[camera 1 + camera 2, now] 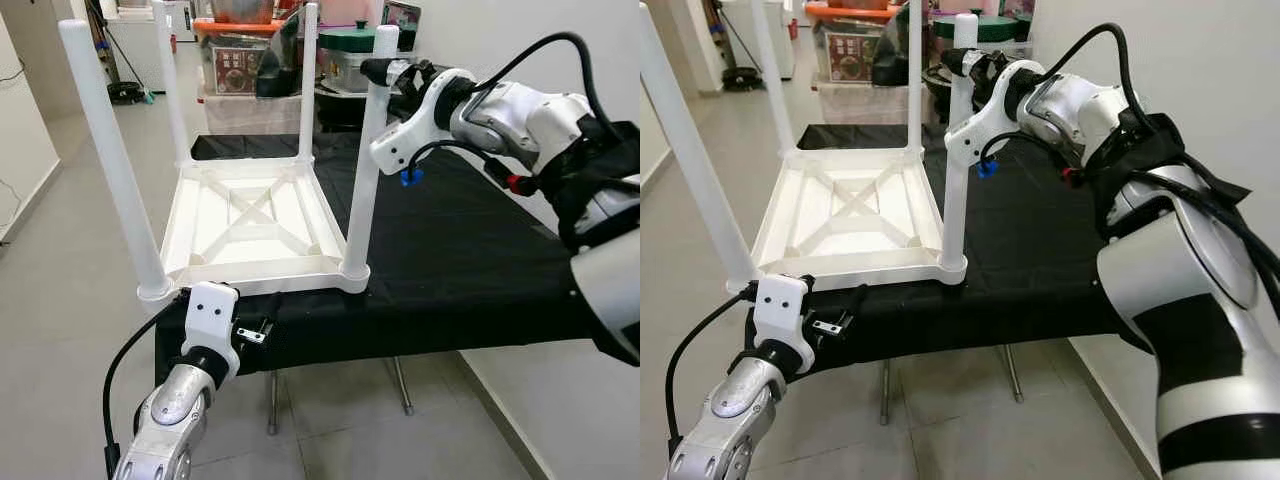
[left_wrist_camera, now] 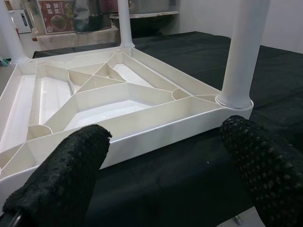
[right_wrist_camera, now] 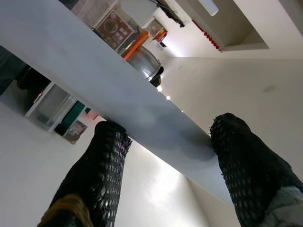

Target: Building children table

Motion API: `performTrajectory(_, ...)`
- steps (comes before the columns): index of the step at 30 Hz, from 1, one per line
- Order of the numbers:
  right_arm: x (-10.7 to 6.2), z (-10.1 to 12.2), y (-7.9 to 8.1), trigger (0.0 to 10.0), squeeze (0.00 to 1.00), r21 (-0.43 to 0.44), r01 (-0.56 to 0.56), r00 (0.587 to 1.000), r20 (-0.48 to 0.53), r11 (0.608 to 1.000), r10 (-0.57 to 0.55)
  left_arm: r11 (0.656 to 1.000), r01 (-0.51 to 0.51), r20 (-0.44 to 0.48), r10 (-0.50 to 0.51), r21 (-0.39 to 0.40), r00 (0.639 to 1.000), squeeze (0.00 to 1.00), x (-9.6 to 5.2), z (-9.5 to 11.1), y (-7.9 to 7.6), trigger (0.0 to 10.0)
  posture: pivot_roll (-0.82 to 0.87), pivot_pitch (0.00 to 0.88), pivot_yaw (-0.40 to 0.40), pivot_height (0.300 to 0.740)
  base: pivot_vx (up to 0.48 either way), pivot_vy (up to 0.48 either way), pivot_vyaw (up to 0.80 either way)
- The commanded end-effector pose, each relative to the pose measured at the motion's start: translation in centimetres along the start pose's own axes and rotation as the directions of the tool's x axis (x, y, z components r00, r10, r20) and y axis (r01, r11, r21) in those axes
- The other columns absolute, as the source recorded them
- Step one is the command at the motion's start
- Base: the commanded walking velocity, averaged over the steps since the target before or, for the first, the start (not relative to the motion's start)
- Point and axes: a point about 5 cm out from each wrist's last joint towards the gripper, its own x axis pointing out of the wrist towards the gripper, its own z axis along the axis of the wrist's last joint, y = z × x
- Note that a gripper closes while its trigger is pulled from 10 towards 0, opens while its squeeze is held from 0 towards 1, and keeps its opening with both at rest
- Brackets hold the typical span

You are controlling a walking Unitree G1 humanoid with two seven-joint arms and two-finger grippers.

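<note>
A white plastic children's table (image 1: 250, 225) lies upside down on a black-covered work table (image 1: 470, 250), with all of its legs pointing up. My right gripper (image 1: 383, 70) is at the top of the near right leg (image 1: 362, 180), shut on it; in the right wrist view the leg (image 3: 118, 90) runs between both fingers (image 3: 99, 165). My left gripper (image 2: 165, 137) is open, low at the work table's front edge. It faces the tabletop's near rim (image 2: 156, 135) and holds nothing.
Storage boxes (image 1: 235, 70) and a green-lidded container (image 1: 352, 42) stand behind the work table. A wall runs along the right. Grey floor lies to the left and in front, where the work table's metal legs (image 1: 400, 385) stand.
</note>
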Motion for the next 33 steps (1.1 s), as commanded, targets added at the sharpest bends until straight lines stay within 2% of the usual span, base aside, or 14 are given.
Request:
performTrajectory(1,0.2,0.0,-0.8,8.4,0.00,-0.019,0.018,1.000,-0.002,1.000,-0.018,1.000,0.004,-0.012,-0.004,0.004,1.000,0.00,0.0,-0.3,-0.2,10.0,0.02,0.000,-0.038,0.740,0.000,0.000,0.00)
performTrajectory(2,0.2,0.0,-0.8,8.4,0.00,-0.019,0.020,1.000,-0.002,1.000,-0.020,1.000,0.004,-0.012,-0.004,0.004,1.000,0.00,0.0,-0.3,-0.2,10.0,0.02,0.000,-0.038,0.740,0.000,0.000,0.00)
performTrajectory(3,0.2,0.0,-0.8,10.0,0.00,-0.019,0.021,1.000,-0.001,1.000,-0.022,1.000,0.004,-0.011,-0.004,0.004,1.000,0.00,0.0,-0.3,-0.2,10.0,0.02,0.000,-0.038,0.740,0.000,0.000,0.00)
performTrajectory(19,1.3,1.8,-2.3,10.0,0.00,0.007,0.062,0.997,0.051,0.998,-0.062,1.000,0.006,-0.012,-0.006,0.006,1.000,0.00,0.0,-0.3,-0.2,10.0,0.03,0.000,-0.037,0.740,0.000,0.000,0.00)
performTrajectory(25,1.3,2.4,-1.3,10.0,0.00,0.074,0.038,0.997,0.065,0.997,-0.043,1.000,0.003,-0.013,-0.003,0.008,1.000,0.00,-0.1,-0.3,-0.2,10.0,0.03,0.000,-0.039,0.740,0.000,0.000,0.00)
performTrajectory(26,1.3,2.3,-0.9,10.0,0.07,0.095,0.031,0.997,0.062,0.995,-0.037,1.000,0.004,-0.014,-0.004,0.007,1.000,0.00,-0.1,-0.3,-0.2,10.0,0.03,0.000,-0.037,0.740,0.000,0.000,0.00)
performTrajectory(28,1.2,2.3,-0.6,10.0,0.07,0.106,0.027,0.998,0.060,0.994,-0.033,1.000,0.005,-0.014,-0.004,0.007,1.000,0.00,-0.1,-0.3,-0.3,10.0,0.03,0.000,-0.037,0.740,0.000,0.000,0.00)
performTrajectory(29,1.2,2.3,-0.5,10.0,1.00,0.114,0.024,0.998,0.058,0.993,-0.031,1.000,0.005,-0.014,-0.005,0.006,1.000,0.00,-0.1,-0.3,-0.3,10.0,0.03,0.000,-0.037,0.740,0.000,0.000,0.00)
performTrajectory(33,0.7,2.1,1.2,10.0,1.00,0.162,0.000,0.999,0.047,0.987,-0.007,1.000,0.008,-0.017,-0.008,0.007,1.000,0.00,-0.2,-0.3,-0.2,10.0,0.03,0.000,-0.029,0.740,0.000,0.000,0.00)
